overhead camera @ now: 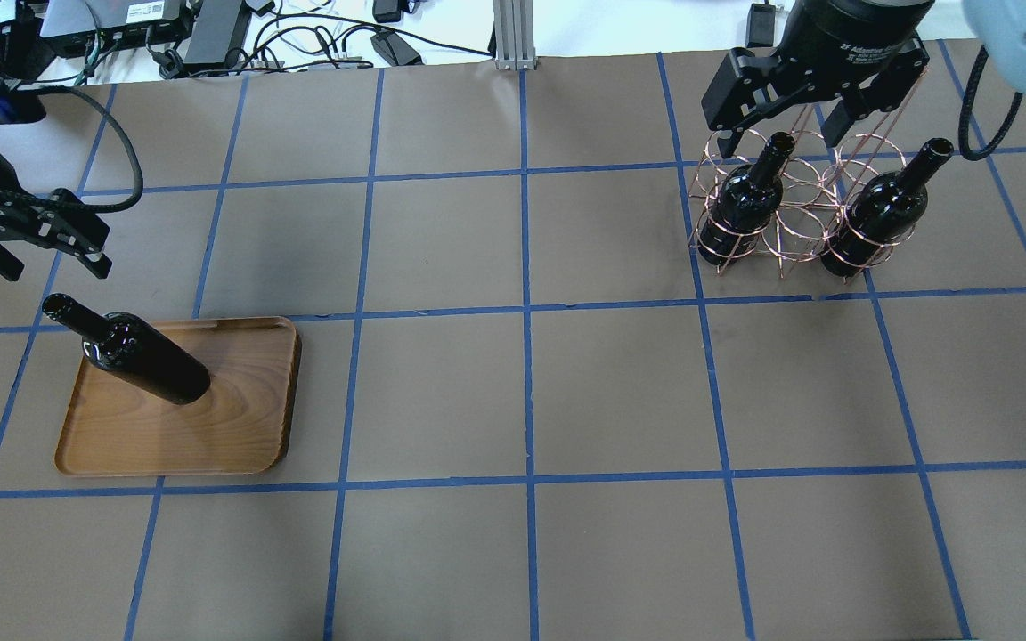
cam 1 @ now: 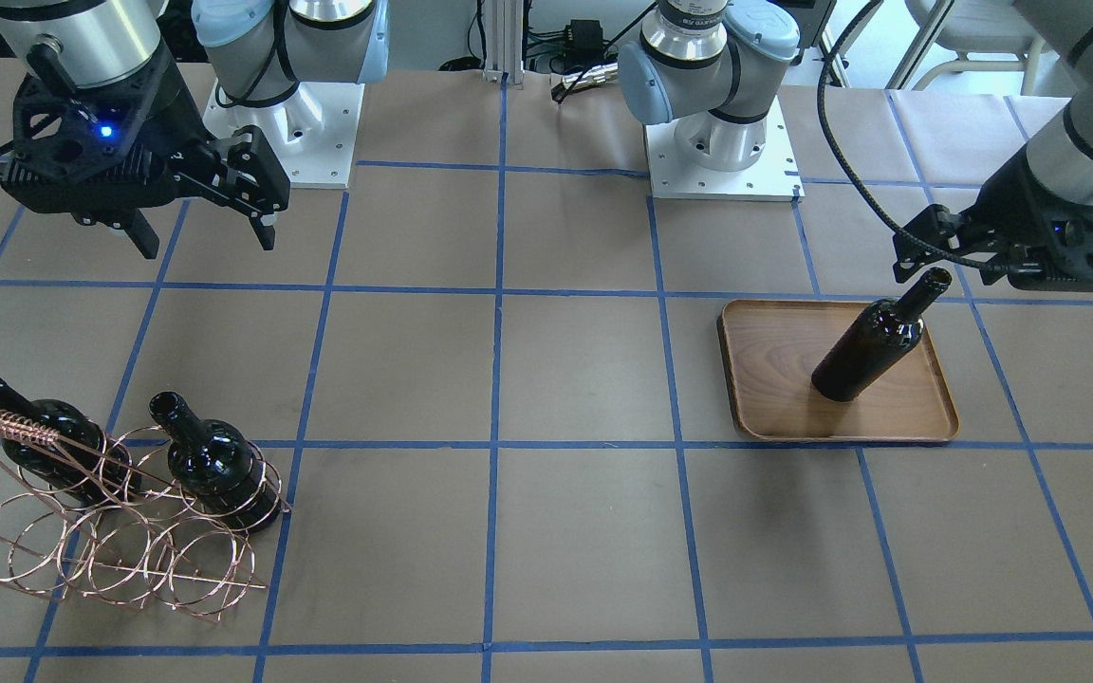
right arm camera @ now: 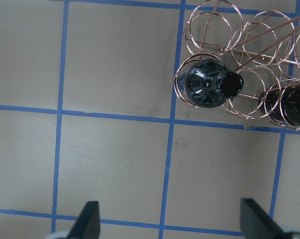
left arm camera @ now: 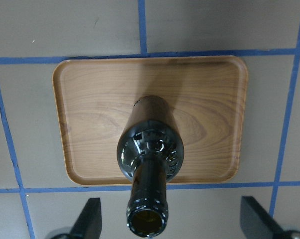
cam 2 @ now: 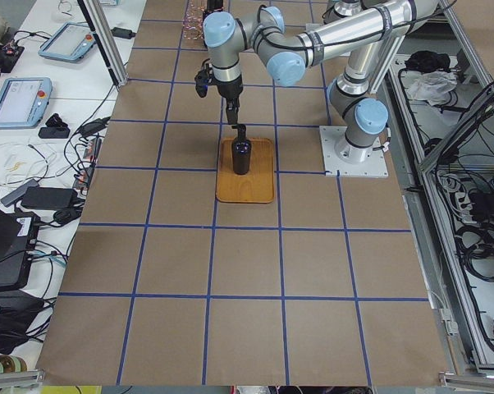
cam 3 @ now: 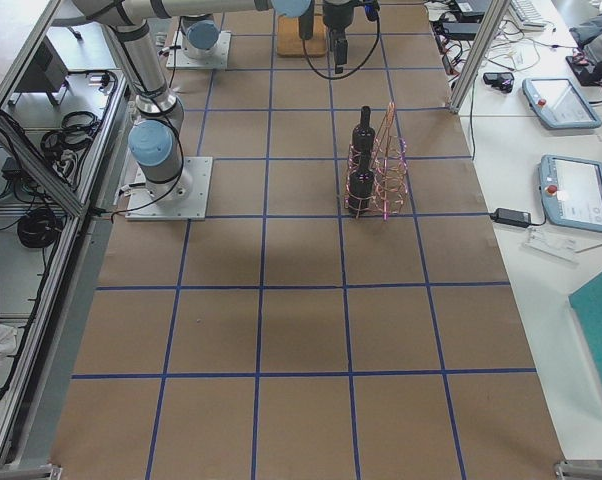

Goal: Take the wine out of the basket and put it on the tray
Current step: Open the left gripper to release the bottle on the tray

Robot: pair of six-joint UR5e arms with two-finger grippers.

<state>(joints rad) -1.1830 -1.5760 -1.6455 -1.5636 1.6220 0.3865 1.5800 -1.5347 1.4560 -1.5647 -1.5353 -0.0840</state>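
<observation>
One wine bottle [overhead camera: 143,356] stands upright on the wooden tray [overhead camera: 228,418], near its middle; it also shows in the front view [cam 1: 869,346] and the left wrist view [left arm camera: 150,144]. My left gripper [overhead camera: 52,265] is open, just above and behind the bottle's mouth, apart from it; the wrist view shows its fingers [left arm camera: 90,219] wide on either side. The copper wire basket [overhead camera: 798,223] holds two more bottles [overhead camera: 742,209] [overhead camera: 878,214] upright in its rings. My right gripper [overhead camera: 776,133] is open and empty, high above the basket.
The tray [cam 1: 774,379] lies on brown paper with a blue tape grid. The basket [cam 1: 101,550] stands at the table's other end, with several empty rings. The arm bases [cam 1: 727,142] sit at the robot's edge. Cables lie beyond the far edge.
</observation>
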